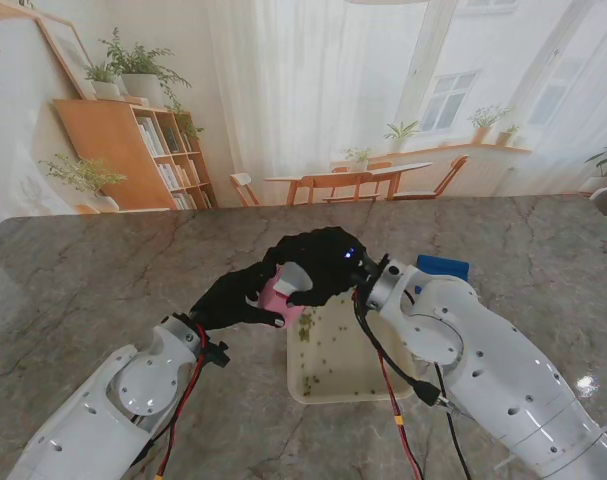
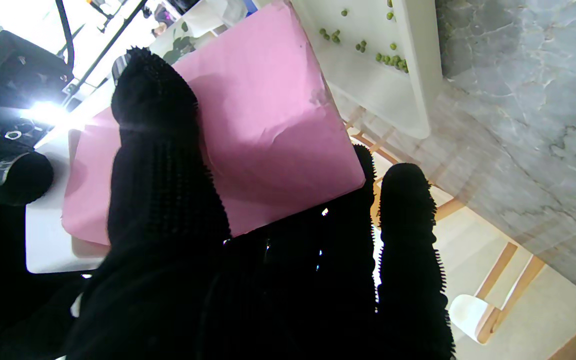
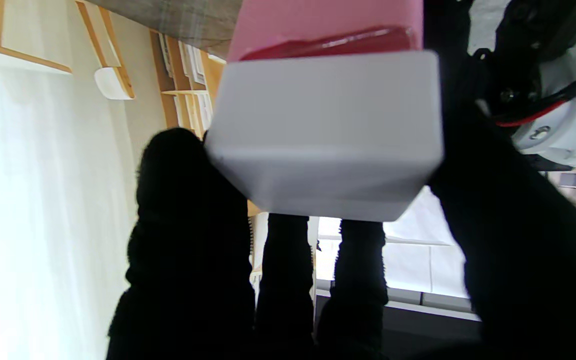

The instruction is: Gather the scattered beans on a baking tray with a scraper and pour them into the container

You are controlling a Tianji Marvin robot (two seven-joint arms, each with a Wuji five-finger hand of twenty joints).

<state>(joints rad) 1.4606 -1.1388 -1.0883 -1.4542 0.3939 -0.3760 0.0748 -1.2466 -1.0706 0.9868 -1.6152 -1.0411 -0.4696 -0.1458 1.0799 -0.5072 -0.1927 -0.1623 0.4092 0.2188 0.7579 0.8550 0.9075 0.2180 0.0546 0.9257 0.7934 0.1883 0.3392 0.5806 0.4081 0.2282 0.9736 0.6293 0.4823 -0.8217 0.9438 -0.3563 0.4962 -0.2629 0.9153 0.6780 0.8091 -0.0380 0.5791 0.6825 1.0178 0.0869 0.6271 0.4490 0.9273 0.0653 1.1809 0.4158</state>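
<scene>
The container is pink and the scraper is white, and they hang above the tray's far left corner. My left hand is holding the pink container, thumb on one face and fingers behind. My right hand is holding the white scraper, meeting the left hand over the table. The cream baking tray lies nearer to me with green beans scattered on it, and more beans show in the left wrist view. A blue container sits behind my right wrist.
The grey marble table spreads out on all sides. Red and black cables run along my right forearm over the tray. The backdrop behind the table is a printed room scene.
</scene>
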